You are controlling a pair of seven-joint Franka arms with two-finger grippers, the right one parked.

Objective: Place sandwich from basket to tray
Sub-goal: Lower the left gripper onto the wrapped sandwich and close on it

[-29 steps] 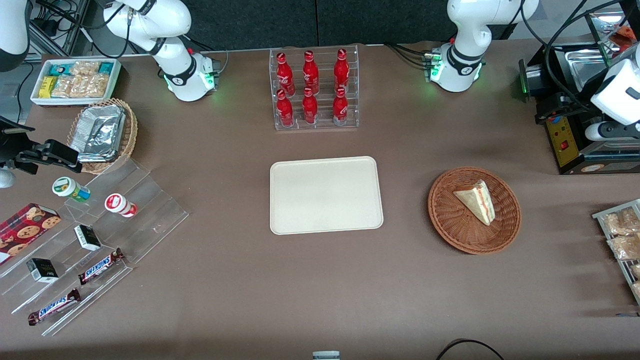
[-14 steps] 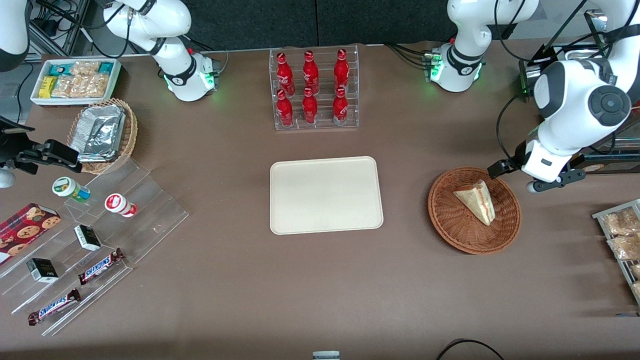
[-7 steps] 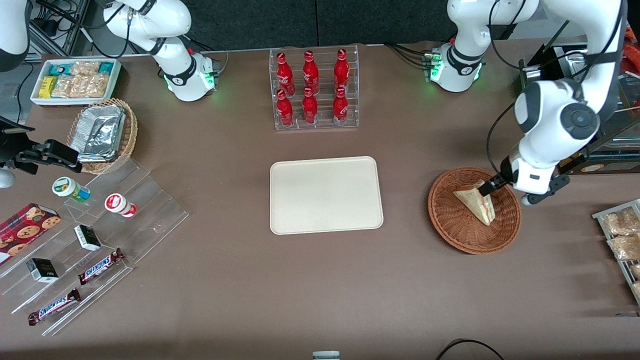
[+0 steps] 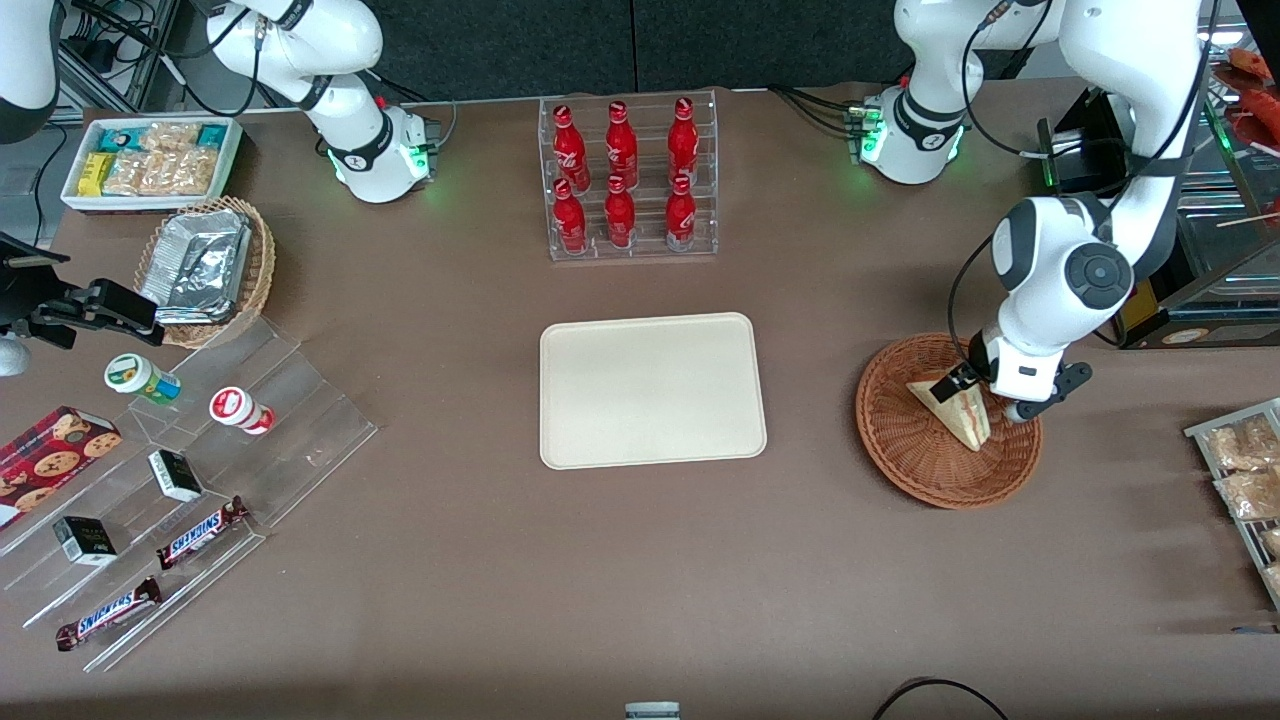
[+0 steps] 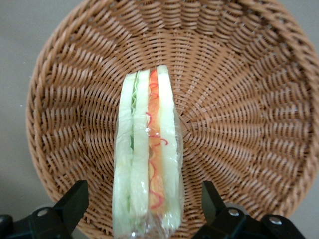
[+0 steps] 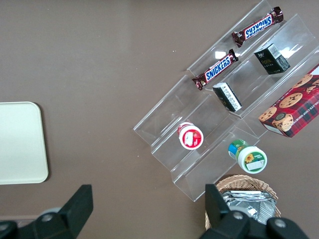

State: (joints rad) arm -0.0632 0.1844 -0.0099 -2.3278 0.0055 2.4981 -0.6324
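The sandwich (image 4: 966,422), a pale wedge in clear wrap with a red-orange layer, lies in the round reddish-brown basket (image 4: 915,462) toward the working arm's end of the table. My left gripper (image 4: 978,398) is above the basket, open, over the sandwich. In the left wrist view the black fingers (image 5: 74,201) stand well apart from the sandwich (image 5: 148,159), with wicker showing in both gaps over the basket (image 5: 239,99). The cream tray (image 4: 652,390) sits bare at the table's middle.
A clear rack of red bottles (image 4: 628,180) stands farther from the front camera than the tray. A black machine (image 4: 1150,290) and a wire rack of packets (image 4: 1245,470) flank the basket. A stepped acrylic stand with snacks (image 4: 180,470) lies toward the parked arm's end.
The left arm has swung in from the working arm's end of the table and come down over the basket. Its open gripper now hovers above the sandwich, which has not moved.
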